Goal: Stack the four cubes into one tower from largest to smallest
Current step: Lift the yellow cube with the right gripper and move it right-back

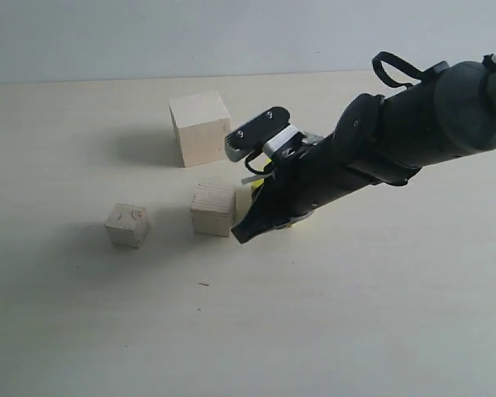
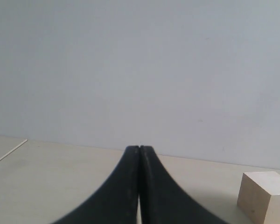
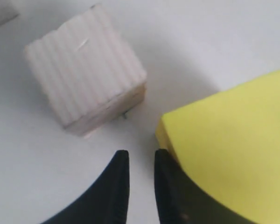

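Four cubes sat loose on the pale tabletop (image 1: 355,331) and nothing was stacked: the large smooth pale wooden cube (image 1: 200,128) stood farthest back, the medium pale wooden cube with striped grain (image 1: 213,208) sat nearer the front, and the small chipped pale wooden cube (image 1: 127,225) was off to its left, well apart from it. The black right arm (image 1: 397,132) slanted in from the right, right across the bright yellow cube (image 3: 233,140). In the exterior view that cube was almost wholly hidden behind the arm, and only the right wrist view gave it plainly, just beside the striped cube with a strip of bare table between them. A pale corner (image 3: 0,11) at the edge of that wrist view was cut off, too little to name. Down at the right gripper (image 3: 139,156), the two black fingers stood only narrowly parted with nothing between them, and one finger (image 3: 170,186) lay along the yellow cube's edge; whether it pressed there was hard to tell. Over on the left gripper (image 2: 139,148), the fingers were pressed together, holding nothing, with the large cube partly cut off nearby.
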You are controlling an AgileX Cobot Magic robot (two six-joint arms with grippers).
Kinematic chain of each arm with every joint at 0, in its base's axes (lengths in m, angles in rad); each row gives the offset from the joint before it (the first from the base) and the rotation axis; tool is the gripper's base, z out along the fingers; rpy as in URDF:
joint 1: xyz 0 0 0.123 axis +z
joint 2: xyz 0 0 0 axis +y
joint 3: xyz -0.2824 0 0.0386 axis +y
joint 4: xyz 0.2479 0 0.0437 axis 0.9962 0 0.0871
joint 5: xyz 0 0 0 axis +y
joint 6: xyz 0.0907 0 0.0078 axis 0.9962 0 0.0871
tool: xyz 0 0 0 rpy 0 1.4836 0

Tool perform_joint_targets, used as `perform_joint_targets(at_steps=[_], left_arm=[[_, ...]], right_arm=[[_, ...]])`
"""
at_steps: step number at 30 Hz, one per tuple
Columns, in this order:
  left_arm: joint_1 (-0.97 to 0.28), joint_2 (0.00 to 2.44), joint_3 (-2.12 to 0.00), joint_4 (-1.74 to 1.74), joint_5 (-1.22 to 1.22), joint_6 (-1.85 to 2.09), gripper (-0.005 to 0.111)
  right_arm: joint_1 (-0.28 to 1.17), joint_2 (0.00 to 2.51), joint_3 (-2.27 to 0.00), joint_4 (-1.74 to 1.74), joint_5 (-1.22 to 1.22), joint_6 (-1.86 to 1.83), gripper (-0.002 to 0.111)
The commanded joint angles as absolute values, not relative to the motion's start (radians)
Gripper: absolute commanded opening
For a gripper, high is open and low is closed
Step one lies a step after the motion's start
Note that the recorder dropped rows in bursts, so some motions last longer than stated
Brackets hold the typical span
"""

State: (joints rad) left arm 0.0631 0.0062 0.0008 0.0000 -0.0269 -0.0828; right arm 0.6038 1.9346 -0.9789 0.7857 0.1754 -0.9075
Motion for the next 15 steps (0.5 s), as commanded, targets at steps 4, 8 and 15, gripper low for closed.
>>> perform_joint_targets(at_steps=[4,8,15], left_arm=[[0.061,0.0,0.0,-0.014,-0.024,-0.098,0.0],[0.061,0.0,0.0,-0.014,-0.024,-0.13,0.0],[0.061,0.0,0.0,-0.014,-0.037,-0.263,0.0]], right_arm=[[0.529,1.932,-0.985,0.818,-0.049,-0.76,0.021],[0.457,1.932,-0.985,0.862,-0.074,-0.759,0.021],[0.388,1.891,-0.985,0.86,0.012,-0.759,0.021]])
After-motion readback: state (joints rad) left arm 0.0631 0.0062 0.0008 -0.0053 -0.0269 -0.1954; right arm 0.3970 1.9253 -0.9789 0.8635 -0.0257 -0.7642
